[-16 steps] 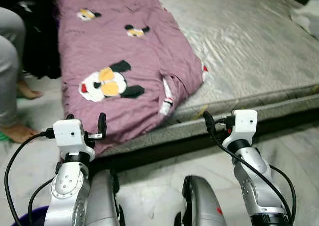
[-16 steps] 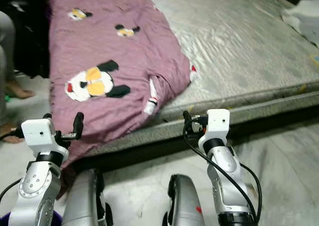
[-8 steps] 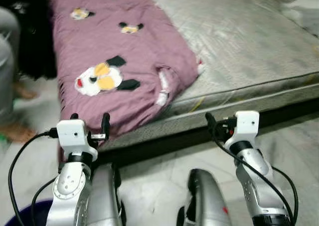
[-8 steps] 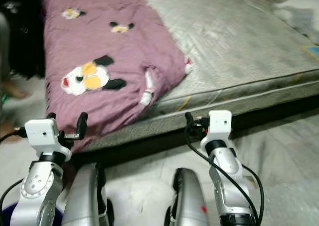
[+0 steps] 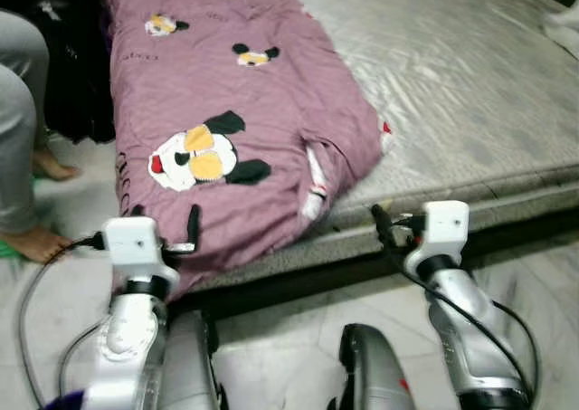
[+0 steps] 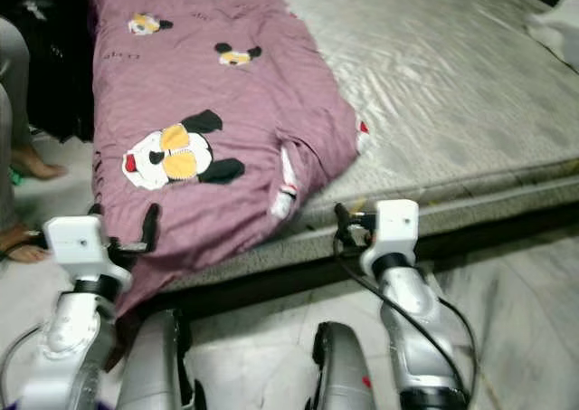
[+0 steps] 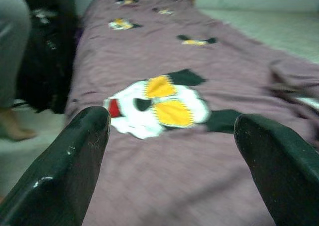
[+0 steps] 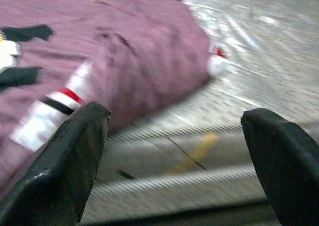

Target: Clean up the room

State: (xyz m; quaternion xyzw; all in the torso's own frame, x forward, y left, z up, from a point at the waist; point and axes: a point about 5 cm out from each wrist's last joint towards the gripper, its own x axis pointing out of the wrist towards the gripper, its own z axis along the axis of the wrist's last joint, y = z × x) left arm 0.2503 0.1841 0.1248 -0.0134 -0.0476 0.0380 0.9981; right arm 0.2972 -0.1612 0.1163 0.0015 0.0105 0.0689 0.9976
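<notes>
A purple blanket (image 5: 235, 111) printed with cartoon mice lies rumpled along the left side of a grey mattress (image 5: 470, 93). Its near end hangs over the mattress edge toward the floor. My left gripper (image 5: 165, 220) is held up in front of that hanging end, open, with nothing between its fingers (image 7: 75, 156). In the left wrist view the large mouse print (image 7: 159, 104) lies straight ahead. My right gripper (image 8: 174, 123) is open and empty, short of the mattress edge (image 5: 507, 202), near the blanket's folded corner (image 8: 55, 111).
A person stands at the left, with a grey trouser leg (image 5: 18, 120) and a bare foot (image 5: 36, 243) on the pale floor. A black bag (image 5: 68, 75) sits beside the bed. A white cloth (image 5: 565, 25) lies at the mattress's far right. Marble floor (image 5: 289, 347) lies below me.
The whole picture has swayed as the camera moved, so the bed sits slightly differently in frame. Both arms hold the same raised pose with their grippers open.
</notes>
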